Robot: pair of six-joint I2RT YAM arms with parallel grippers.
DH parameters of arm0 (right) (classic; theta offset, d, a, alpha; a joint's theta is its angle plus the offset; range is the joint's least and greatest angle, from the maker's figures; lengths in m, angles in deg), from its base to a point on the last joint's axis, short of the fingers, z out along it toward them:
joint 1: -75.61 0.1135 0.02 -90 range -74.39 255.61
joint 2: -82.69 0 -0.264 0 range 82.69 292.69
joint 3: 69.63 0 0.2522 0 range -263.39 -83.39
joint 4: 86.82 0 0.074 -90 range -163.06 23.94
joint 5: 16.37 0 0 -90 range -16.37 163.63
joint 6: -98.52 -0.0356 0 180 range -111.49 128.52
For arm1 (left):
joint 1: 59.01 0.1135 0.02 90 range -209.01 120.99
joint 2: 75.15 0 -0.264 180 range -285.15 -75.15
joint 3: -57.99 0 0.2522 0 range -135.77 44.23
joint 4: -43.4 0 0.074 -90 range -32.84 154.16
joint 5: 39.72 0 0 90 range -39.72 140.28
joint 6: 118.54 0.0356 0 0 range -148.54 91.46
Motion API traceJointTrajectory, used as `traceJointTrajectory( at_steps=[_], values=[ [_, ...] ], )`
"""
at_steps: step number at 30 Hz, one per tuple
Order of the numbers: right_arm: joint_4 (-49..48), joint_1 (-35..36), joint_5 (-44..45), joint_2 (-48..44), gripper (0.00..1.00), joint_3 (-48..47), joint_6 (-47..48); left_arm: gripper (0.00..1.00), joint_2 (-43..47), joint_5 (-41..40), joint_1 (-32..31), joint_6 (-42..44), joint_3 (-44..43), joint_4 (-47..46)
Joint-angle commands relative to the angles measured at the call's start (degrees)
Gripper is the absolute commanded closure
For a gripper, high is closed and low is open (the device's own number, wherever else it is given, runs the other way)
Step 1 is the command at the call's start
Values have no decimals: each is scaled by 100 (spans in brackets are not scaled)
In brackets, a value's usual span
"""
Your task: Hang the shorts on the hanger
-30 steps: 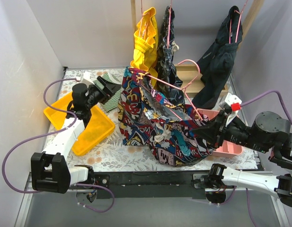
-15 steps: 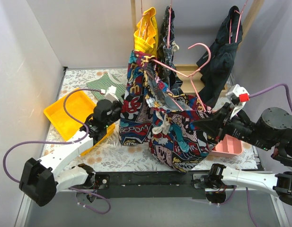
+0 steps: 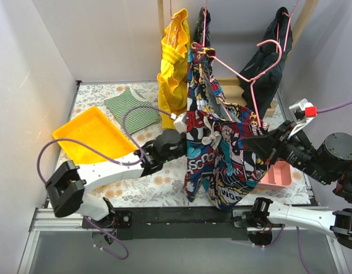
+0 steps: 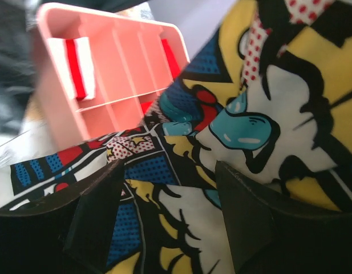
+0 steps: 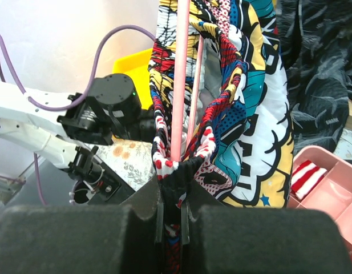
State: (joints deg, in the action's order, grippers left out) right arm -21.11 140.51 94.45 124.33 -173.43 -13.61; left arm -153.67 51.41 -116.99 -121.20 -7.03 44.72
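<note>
Hanging clear of the surface [image 3: 98,91]: one pair of shorts [image 3: 221,154] on one pink hanger [image 3: 227,66].
Hanger wire and waistband are pinched together by the closed right fingers [image 5: 144,200]; left fingers [image 4: 247,220] stand parted against the print. Hanger's lower wire shows partly in the open waist. Three garments [image 3: 173,63] hang behind; pink tray [image 3: 278,174] partly covered.

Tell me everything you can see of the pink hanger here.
The hanger is thin pink wire, triangular with a hooked top. It is held tilted in the air, its hook toward the upper right and not hung on anything. The shorts hang threaded over it. The right gripper pinches its lower corner together with the waistband.
</note>
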Motion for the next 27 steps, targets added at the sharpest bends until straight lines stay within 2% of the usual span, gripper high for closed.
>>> traceJointTrajectory(
  at_steps=[1, 8, 20, 27],
  values=[
    [-422, 5, 659, -96, 99, -295, -230, 35, -662, 70, -292, 178, -690, -548],
    [-282, 13, 1257, -148, 99, -374, -406, 34, -1551, 283, -522, 293, -1631, -706],
    [-9, 5, 2127, -61, 99, -242, -608, 33, -2211, 626, -575, 398, -2291, -724],
    [492, 13, 2400, 1124, 99, -383, -818, 33, -2493, 503, -575, 565, -2643, -417]
  ],
)
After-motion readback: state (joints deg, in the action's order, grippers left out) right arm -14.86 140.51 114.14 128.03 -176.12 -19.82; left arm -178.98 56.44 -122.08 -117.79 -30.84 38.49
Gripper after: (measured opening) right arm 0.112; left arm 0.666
